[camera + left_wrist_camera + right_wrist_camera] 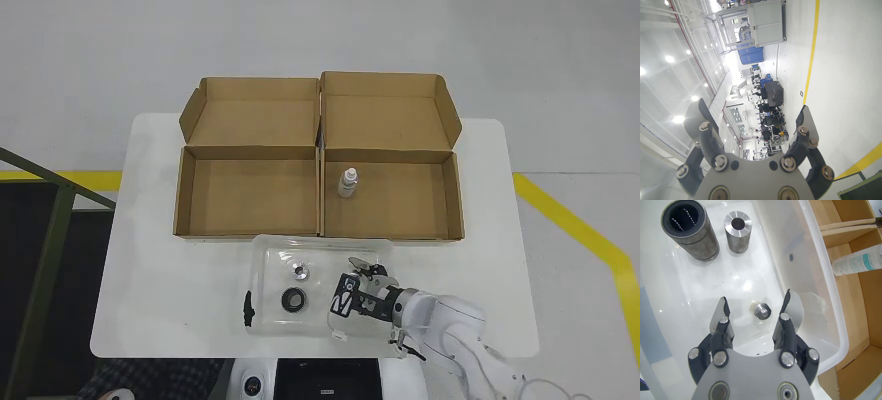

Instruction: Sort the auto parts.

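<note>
White worktop [150, 250] first: it carries two open cardboard boxes side by side at the far edge, with a clear plastic bin [320, 243] just in front of them. The left box [247, 197] has nothing in it. The right box [400, 200] holds one small white bottle [346, 181], standing near its inner wall.

My right gripper [755, 298] hangs inside the bin at the end nearer the right box, its fingers spread wide and gripping nothing. My left gripper [753, 104] points off into the room, well away from the parts, its fingers apart and empty too.

Three parts stand in the bin. The biggest is a dark bearing sleeve [690, 232], upright at the far end from my right gripper. Just beside it, but not touching, is a shorter steel bushing [737, 235]. The smallest is a hex-headed fitting [762, 311], which sits on the bin floor directly between my open fingers and touches neither one.

I judge this to be the pick of the fitting, lined up but not yet closed on. Next I need to come down a little so the pads meet the hex flats rather than skim its top, then close and lift clear of the bin wall. Which box it belongs in I can't tell from here. It is small and smooth, so an off-centre squeeze could pop it sideways.
</note>
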Motion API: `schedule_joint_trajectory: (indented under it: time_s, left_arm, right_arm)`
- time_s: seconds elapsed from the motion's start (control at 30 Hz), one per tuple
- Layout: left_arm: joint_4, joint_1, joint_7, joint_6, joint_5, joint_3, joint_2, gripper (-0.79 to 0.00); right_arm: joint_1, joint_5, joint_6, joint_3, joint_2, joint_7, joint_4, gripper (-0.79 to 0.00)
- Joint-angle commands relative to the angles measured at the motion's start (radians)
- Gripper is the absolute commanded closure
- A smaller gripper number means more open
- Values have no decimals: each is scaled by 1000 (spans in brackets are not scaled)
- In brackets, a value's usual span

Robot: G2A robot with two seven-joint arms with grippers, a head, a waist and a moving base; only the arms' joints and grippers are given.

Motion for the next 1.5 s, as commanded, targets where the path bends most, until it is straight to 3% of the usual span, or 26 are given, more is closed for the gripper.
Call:
schedule_joint_trajectory:
  time_s: [0.0, 0.17, 0.3, 0.63, 0.73, 0.8, 0.83, 1.17, 1.47]
  left_arm:
    - [0, 0, 0, 0, 0, 0, 0, -785]
    - [0, 0, 0, 0, 0, 0, 0, -785]
    - [0, 0, 0, 0, 0, 0, 0, -785]
    - [0, 0, 0, 0, 0, 0, 0, -785]
    - [0, 0, 0, 0, 0, 0, 0, -785]
    - [0, 0, 0, 0, 0, 0, 0, -785]
    - [0, 0, 0, 0, 0, 0, 0, -785]
    - [0, 0, 0, 0, 0, 0, 0, -785]
    - [0, 0, 0, 0, 0, 0, 0, -785]
  right_arm:
    - [0, -10, 5, -4, 0, 7, -2, -511]
    - [-4, -38, 18, -14, 1, 27, -5, -468]
    - [-1, -45, 25, -21, 0, 34, -2, -357]
    - [16, -56, 28, -43, -2, 57, 12, -302]
    - [23, -53, 28, -48, -3, 60, 18, -188]
    - [27, -54, 27, -51, -4, 63, 21, -34]
    - [28, -53, 28, -53, -4, 63, 20, 0]
    - [16, -58, 24, -61, -2, 21, -17, 0]
    - [13, -12, 23, -56, -1, -90, -19, 0]
